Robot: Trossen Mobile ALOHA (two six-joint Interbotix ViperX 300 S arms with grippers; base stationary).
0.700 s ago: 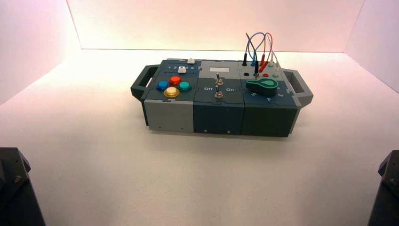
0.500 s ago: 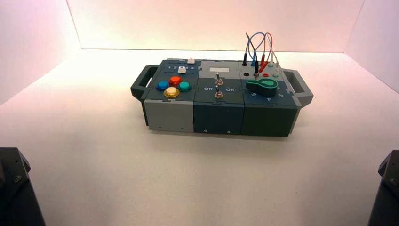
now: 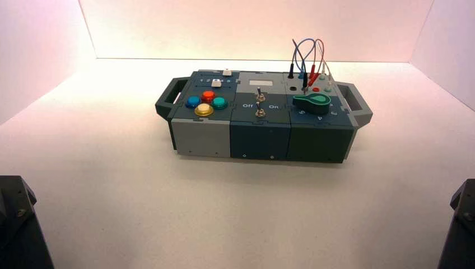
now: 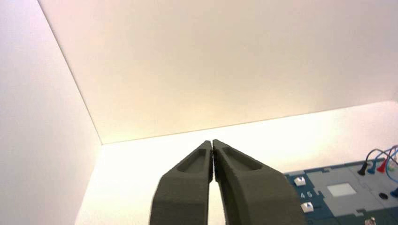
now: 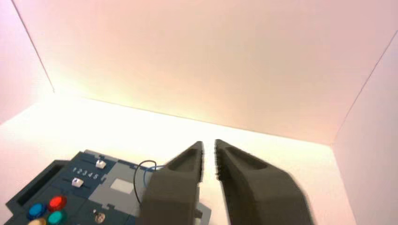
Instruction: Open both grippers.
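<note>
The left pincer (image 4: 213, 145) sits well short of the box (image 3: 262, 115), off its left front corner, with its fingers pressed together tip to tip and gripping nothing. In the high view only the dark base of that arm shows, at the near left edge of the surface (image 3: 140, 196).

The box stands mid-surface, well apart from both arms. On its top, from left: two white sliders (image 3: 216, 82), four round buttons (image 3: 204, 102) in blue, red, green and yellow, two toggle switches (image 3: 260, 104), a green knob (image 3: 313, 102), and looping wires (image 3: 308, 56) at the rear right.

The right pincer (image 5: 209, 147) hangs well short of the box's right front corner, its fingers spread by a narrow gap, pinching nothing.
</note>
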